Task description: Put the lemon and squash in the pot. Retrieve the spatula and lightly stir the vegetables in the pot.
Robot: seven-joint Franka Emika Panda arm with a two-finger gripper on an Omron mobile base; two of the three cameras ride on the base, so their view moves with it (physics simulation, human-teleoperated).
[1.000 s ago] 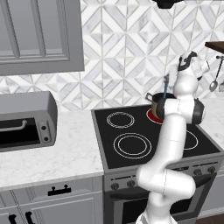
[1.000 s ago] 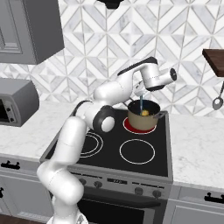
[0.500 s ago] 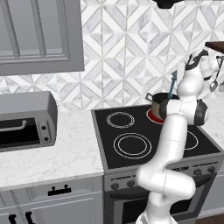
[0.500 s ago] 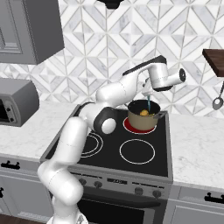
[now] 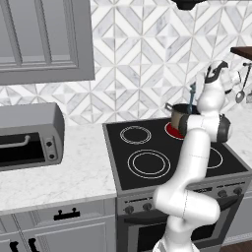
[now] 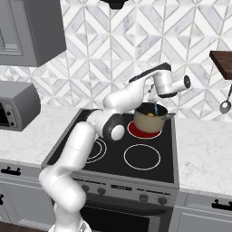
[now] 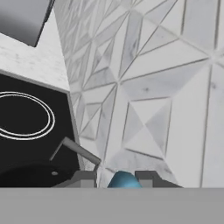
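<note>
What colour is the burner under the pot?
Red: the burner glows under the pot, clearest in the right base view.

The pot [image 6: 150, 118] stands on the red-glowing rear right burner [image 6: 144, 130] of the black stove [image 6: 115, 154], holding a yellow-orange mass whose separate pieces cannot be told apart. The slim light-blue spatula [image 6: 155, 109] dips at a slight tilt into the pot, directly below the white wrist of the arm [image 6: 136, 93] that arches over the cooktop.
</note>
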